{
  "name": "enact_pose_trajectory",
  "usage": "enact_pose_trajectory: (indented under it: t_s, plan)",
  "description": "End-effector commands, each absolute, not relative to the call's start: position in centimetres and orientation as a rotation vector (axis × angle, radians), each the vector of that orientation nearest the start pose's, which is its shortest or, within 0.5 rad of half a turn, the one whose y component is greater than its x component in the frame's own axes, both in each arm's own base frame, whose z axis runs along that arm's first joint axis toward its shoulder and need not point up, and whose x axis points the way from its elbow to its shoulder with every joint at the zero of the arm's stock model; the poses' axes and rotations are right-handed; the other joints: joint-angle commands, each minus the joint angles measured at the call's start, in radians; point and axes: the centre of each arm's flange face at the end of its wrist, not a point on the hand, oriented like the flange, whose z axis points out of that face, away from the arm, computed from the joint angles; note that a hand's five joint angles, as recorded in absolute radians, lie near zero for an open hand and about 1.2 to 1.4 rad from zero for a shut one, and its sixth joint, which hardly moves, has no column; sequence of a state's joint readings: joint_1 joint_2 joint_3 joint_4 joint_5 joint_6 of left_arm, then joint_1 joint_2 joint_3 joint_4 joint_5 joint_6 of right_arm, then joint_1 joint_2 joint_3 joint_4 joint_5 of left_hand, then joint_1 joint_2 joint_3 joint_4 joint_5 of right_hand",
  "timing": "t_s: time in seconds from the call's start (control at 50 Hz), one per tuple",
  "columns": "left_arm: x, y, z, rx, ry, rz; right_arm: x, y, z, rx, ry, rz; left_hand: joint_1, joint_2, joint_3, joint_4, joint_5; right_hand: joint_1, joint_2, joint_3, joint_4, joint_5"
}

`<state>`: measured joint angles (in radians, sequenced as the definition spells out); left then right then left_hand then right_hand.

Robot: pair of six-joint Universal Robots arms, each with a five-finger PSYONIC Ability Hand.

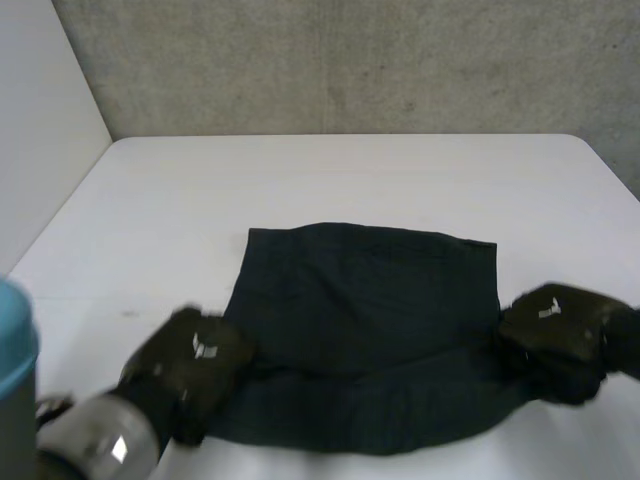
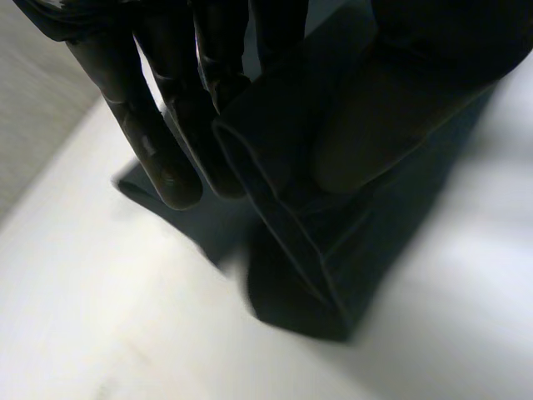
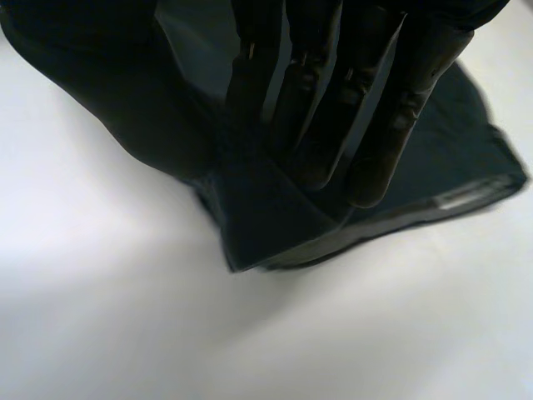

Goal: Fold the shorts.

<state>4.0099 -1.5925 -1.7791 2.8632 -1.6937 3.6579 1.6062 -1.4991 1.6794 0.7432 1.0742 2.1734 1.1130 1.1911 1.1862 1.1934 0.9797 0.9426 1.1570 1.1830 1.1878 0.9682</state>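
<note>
Lying spread on the white tabletop (image 1: 350, 170), close to its front edge and about midway between its side edges: dark shorts (image 1: 365, 310). Gripping the shorts' front left corner with the left robot hand (image 1: 195, 365), straight fingers (image 2: 162, 150) behind the doubled cloth and thumb pressing in front. Gripping the front right corner with the right robot hand (image 1: 555, 335), fingers (image 3: 383, 133) lying over the cloth, thumb alongside, pinching a folded flap between them.
</note>
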Motion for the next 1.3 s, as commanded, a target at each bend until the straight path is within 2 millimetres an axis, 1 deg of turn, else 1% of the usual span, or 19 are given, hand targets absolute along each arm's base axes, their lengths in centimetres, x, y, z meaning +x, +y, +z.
enact_pose_trajectory:
  t_s: [0.02,0.18,0.28,0.34,0.4,0.56,0.64,0.66,0.7,0.72,0.78,0.8,0.86,0.9,0.96,1.02,1.12,1.2,1.3]
  plan:
    - [-28.3,-19.7,22.8,1.312,2.057,-1.800,19.5,-26.2,22.6,-1.321,2.377,-1.257,0.283,0.205,0.210,0.203,0.242,0.454,0.239,0.213,0.208,0.254]
    - [-32.6,-26.9,20.3,1.243,2.024,-1.860,22.4,-31.3,21.8,-1.252,2.357,-1.460,0.283,0.205,0.210,0.203,0.242,0.454,0.239,0.213,0.208,0.254]
    - [-34.1,-30.3,19.2,1.160,1.996,-1.883,23.2,-34.7,20.9,-1.174,2.345,-1.620,0.283,0.205,0.210,0.203,0.242,0.454,0.239,0.213,0.208,0.254]
    - [-34.8,-32.2,17.7,1.119,1.989,-1.879,25.0,-35.7,20.2,-1.194,2.282,-1.701,0.283,0.205,0.210,0.203,0.242,0.454,0.239,0.213,0.208,0.254]
    - [-35.2,-33.3,16.9,1.102,1.983,-1.887,26.2,-36.7,19.3,-1.205,2.231,-1.771,0.283,0.205,0.210,0.203,0.242,0.454,0.239,0.213,0.208,0.254]
    - [-36.2,-36.2,14.2,1.058,1.935,-1.938,27.0,-40.2,16.0,-1.179,2.191,-2.007,0.190,0.112,0.117,0.109,0.149,0.454,0.239,0.213,0.208,0.254]
    - [-36.6,-36.9,13.5,1.037,1.933,-1.962,27.9,-40.6,14.0,-1.236,2.177,-2.072,-0.208,-0.286,-0.281,-0.289,-0.249,0.454,0.239,0.213,0.208,0.254]
    - [-36.8,-36.7,13.0,1.052,1.940,-1.957,28.1,-40.6,13.9,-1.252,2.175,-2.093,-0.602,-0.680,-0.675,-0.682,-0.643,0.202,-0.013,-0.039,-0.043,0.002]
    - [-36.9,-36.6,13.1,1.056,1.934,-1.961,28.4,-40.6,14.0,-1.266,2.176,-2.124,-0.930,-1.008,-1.003,-1.011,-0.971,-0.344,-0.558,-0.584,-0.589,-0.544]
    - [-37.2,-36.4,13.3,1.056,1.935,-1.975,28.3,-40.7,14.5,-1.247,2.196,-2.161,-0.938,-1.017,-1.012,-1.019,-0.980,-0.768,-0.982,-1.009,-1.013,-0.968]
    - [-37.4,-36.1,14.1,1.053,1.928,-1.997,28.0,-40.7,16.5,-1.170,2.204,-2.231,-0.938,-1.017,-1.012,-1.019,-0.980,-0.768,-0.982,-1.009,-1.013,-0.968]
    - [-37.5,-35.8,15.2,1.042,1.918,-2.018,27.7,-40.5,18.3,-1.100,2.194,-2.268,-0.938,-1.017,-1.012,-1.019,-0.980,-0.768,-0.982,-1.009,-1.013,-0.968]
    - [-37.2,-35.4,17.7,1.013,1.904,-2.057,27.3,-39.7,21.2,-0.979,2.146,-2.289,-0.938,-1.017,-1.012,-1.019,-0.980,-0.768,-0.982,-1.009,-1.013,-0.968]
    - [-36.6,-34.5,19.4,1.002,1.920,-2.075,27.0,-38.4,23.2,-0.891,2.100,-2.264,-0.938,-1.017,-1.012,-1.019,-0.980,-0.768,-0.982,-1.009,-1.013,-0.968]
    - [-35.3,-33.0,20.7,0.992,1.971,-2.070,26.8,-36.0,24.6,-0.878,2.070,-2.168,-0.938,-1.017,-1.012,-1.019,-0.980,-0.768,-0.982,-1.009,-1.013,-0.968]
    - [-34.5,-31.8,20.5,1.013,2.018,-2.039,26.5,-33.9,24.4,-0.914,2.110,-2.037,-0.938,-1.016,-1.011,-1.018,-0.979,-0.768,-0.982,-1.009,-1.013,-0.968]
    - [-32.6,-29.0,17.6,1.137,2.133,-1.912,24.6,-30.9,21.1,-0.935,2.286,-1.715,-0.935,-1.013,-1.008,-1.015,-0.976,-0.768,-0.982,-1.009,-1.013,-0.968]
    - [-31.9,-28.5,15.8,1.160,2.150,-1.892,23.8,-29.5,18.8,-0.935,2.353,-1.597,-0.926,-1.004,-0.999,-1.006,-0.967,-0.768,-0.982,-1.009,-1.013,-0.968]
    - [-30.6,-29.3,14.5,1.117,2.150,-1.878,23.3,-29.1,16.9,-0.935,2.337,-1.580,-0.920,-0.998,-0.993,-1.000,-0.961,-0.711,-0.925,-0.951,-0.956,-0.911]
